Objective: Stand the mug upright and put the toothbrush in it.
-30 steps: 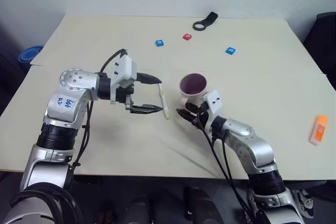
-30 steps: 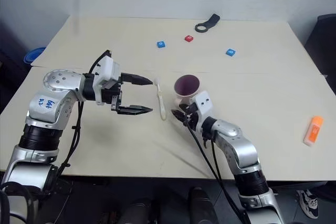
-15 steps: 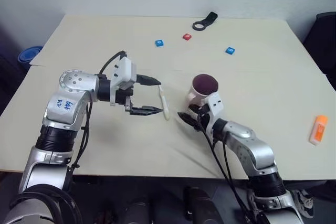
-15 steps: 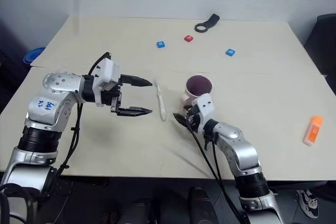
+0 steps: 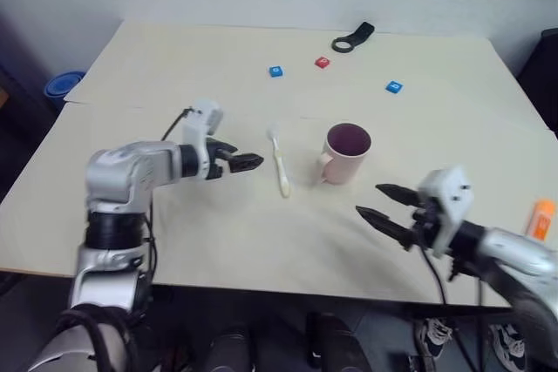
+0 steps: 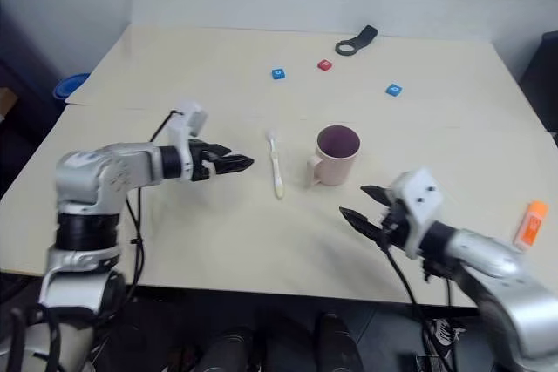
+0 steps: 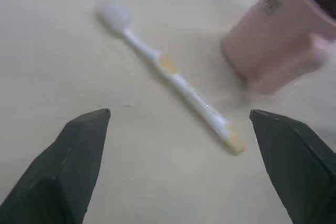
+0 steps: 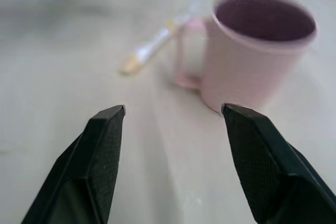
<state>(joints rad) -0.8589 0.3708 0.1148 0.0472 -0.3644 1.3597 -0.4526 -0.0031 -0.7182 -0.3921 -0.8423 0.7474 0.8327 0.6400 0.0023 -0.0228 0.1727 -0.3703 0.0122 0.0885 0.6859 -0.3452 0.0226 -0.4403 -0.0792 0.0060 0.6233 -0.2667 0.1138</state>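
Toothbrush (image 5: 279, 160) pickup is step in hand, by my reading. Nearest: right gripper (image 5: 379, 203) empty, jaws apart, on near side of mug. Left gripper (image 5: 247, 162) spread wide, empty, aimed at toothbrush lying flat just beside mug (image 5: 346, 153), handle side. Mug upright, mid-table (image 5: 174, 67). Advice: straddle handle mid-length, close square, avoid nudging mug.

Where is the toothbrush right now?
The toothbrush lies flat on the table, just left of the upright mug, with the open left end effector on its other side.
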